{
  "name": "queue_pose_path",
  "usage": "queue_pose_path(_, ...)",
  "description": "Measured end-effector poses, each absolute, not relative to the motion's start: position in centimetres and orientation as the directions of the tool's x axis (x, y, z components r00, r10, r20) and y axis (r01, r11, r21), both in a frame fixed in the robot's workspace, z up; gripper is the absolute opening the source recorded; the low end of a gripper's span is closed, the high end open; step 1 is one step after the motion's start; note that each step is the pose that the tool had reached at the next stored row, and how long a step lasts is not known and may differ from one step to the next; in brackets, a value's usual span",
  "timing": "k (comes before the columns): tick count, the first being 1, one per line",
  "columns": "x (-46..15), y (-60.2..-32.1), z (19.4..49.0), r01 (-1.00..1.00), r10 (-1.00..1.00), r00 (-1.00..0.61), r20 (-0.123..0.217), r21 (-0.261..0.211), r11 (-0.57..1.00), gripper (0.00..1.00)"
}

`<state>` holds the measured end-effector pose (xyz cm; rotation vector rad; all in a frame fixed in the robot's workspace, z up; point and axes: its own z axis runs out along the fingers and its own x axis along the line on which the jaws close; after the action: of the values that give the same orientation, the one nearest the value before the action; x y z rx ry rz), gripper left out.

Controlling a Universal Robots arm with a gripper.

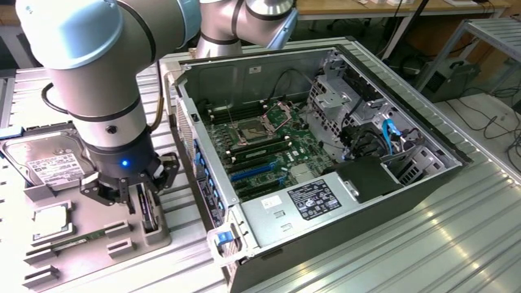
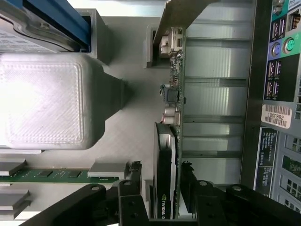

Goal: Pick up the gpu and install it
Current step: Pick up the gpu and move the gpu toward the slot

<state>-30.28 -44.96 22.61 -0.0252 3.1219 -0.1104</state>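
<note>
The gpu (image 2: 167, 150) stands on its long edge in a slot of the gray holder (image 1: 97, 247), along the holder's edge that faces the computer case (image 1: 342, 201). Its fan side is turned toward the rest of the holder and its green board toward the case.

The gripper (image 1: 136, 201) straddles the card from above at the fan end, with one finger on each face. The jaws are about half narrowed. A slim gap shows between one finger (image 2: 135, 176) and the fan housing, while the other finger is just beside the board, perhaps touching it. I see no firm hold on the card.

- **Sideways push:** if the closer finger meets the card first, it could shove the card in its slot and tilt it before the other finger arrives.
- **Poor contact:** the fan-side finger would bear on the rounded fan housing rather than on flat board, so it could slip or strain the plastic. The other finger may press on small parts.
- **Off-centre grip:** the grip sits far from the metal bracket (image 2: 183, 16), so that end may sag in a lift and catch on the holder's wall.
- **Neighbouring part:** the memory stick (image 2: 51, 174) lies in a nearby slot on the fan side, and a drifting finger could knock it.
</note>
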Motion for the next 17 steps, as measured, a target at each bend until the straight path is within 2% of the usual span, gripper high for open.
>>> queue_pose_path(17, -30.2, -43.7, 22.2, -0.015, -0.017, -1.0, -0.017, -0.071, 0.997, 0.45)
